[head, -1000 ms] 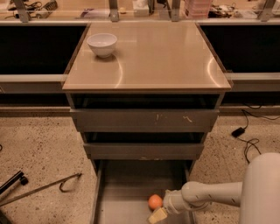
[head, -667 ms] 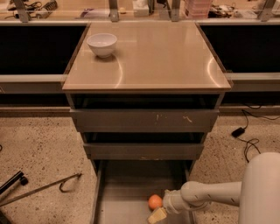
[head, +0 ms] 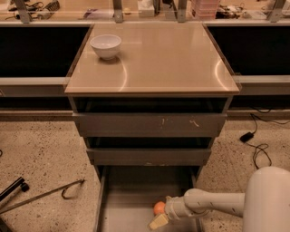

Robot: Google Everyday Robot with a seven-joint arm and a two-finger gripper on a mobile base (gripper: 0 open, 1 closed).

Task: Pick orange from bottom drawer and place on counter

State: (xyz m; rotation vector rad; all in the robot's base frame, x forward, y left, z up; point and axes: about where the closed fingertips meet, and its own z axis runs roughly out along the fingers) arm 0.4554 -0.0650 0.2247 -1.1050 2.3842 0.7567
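The orange (head: 159, 208) lies in the open bottom drawer (head: 131, 204), near its right side. My gripper (head: 159, 216) reaches in from the right, low in the drawer, right beside but not yet touching the orange, with one pale fingertip (head: 158, 222) showing just below the fruit. The white arm (head: 217, 202) runs off to the lower right. The tan counter (head: 167, 59) tops the grey cabinet above.
A white bowl (head: 106, 46) stands on the counter's back left corner. Two upper grey drawers (head: 149, 124) are shut above the open one. Black cables (head: 253, 145) lie on the floor at right, and a metal rod (head: 45, 195) at left. A cluttered bench (head: 145, 9) runs behind.
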